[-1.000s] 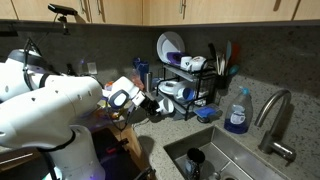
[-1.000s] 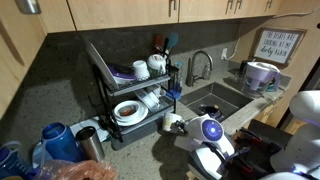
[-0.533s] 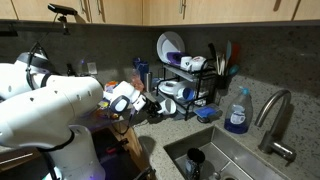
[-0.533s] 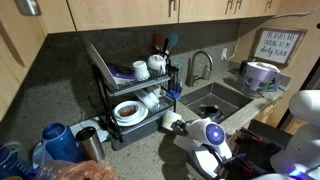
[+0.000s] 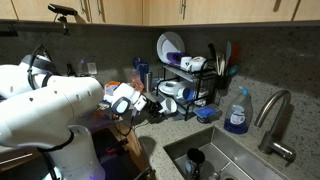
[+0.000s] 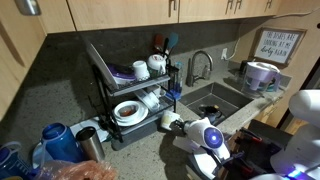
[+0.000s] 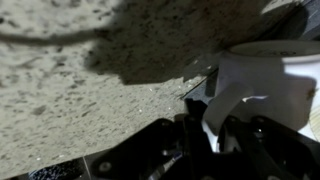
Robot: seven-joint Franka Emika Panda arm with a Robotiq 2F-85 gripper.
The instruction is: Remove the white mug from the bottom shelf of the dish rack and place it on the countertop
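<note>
White ceramic mug [image 6: 172,122]: small, squat, mid-frame, outside the black wire dish rack [image 6: 128,85], low over the dark grey speckled stone countertop [image 7: 90,70].
Claw [image 6: 176,124]: mine, clamped on that mug.

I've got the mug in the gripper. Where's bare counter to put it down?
Bare countertop lies in front of the dish rack, between it and the sink corner. The wrist view shows open speckled surface beside the white mug. It is crowded at the end by the blue pitcher and steel tumbler.
</note>
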